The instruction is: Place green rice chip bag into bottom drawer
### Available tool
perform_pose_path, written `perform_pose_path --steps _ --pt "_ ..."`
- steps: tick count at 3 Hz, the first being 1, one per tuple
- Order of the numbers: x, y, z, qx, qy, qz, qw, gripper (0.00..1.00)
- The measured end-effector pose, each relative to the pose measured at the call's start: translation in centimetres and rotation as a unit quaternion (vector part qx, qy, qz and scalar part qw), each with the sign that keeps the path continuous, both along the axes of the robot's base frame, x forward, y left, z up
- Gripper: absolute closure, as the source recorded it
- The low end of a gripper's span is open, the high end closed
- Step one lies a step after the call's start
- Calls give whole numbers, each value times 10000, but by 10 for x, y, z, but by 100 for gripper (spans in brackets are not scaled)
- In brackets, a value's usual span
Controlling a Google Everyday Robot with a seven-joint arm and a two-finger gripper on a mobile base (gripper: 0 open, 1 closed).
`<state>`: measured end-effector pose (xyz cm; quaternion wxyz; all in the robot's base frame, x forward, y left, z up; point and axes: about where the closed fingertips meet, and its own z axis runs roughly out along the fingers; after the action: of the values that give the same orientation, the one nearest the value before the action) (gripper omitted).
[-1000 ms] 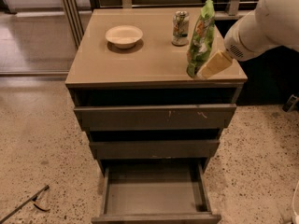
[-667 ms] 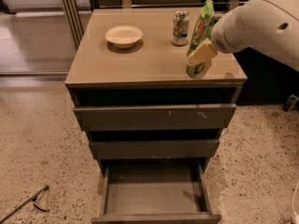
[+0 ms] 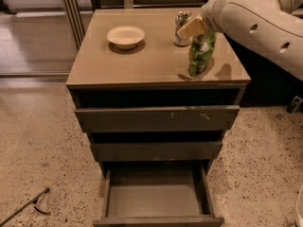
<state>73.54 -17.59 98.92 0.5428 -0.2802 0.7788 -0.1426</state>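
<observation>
Reaching arm (image 3: 258,20): your white arm comes in from the upper right, above the back right of the worktop (image 3: 142,63)
end effector (image 3: 188,29): it sits at the top of the green rice chip bag (image 3: 200,56), just in front of the can (image 3: 180,19); you cannot tell how far open it is, nor whether it has hold of the bag
green rice chip bag: it stands on the worktop near the right front corner; its upper end is hidden from you behind the end effector
bottom drawer (image 3: 156,193): pulled out at the foot of the cabinet, grey inside facing up; the bag is well apart from it
upper drawers (image 3: 156,119): two shallower fronts above, each with a dark gap over it
can: toward the back, just behind and left of the bag, partly covered
bowl (image 3: 125,36): pale, on the worktop left of the can, well apart from the bag
floor (image 3: 38,141): speckled; a thin dark tool (image 3: 23,208) lies at your lower left
</observation>
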Motion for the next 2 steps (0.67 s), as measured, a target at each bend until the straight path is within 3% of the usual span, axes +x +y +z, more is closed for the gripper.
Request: perform_pose_path --steps 1,2 --pt "-2 1 2 125 2 -50 9999 17" --pt "-2 1 2 115 4 -46 9999 41"
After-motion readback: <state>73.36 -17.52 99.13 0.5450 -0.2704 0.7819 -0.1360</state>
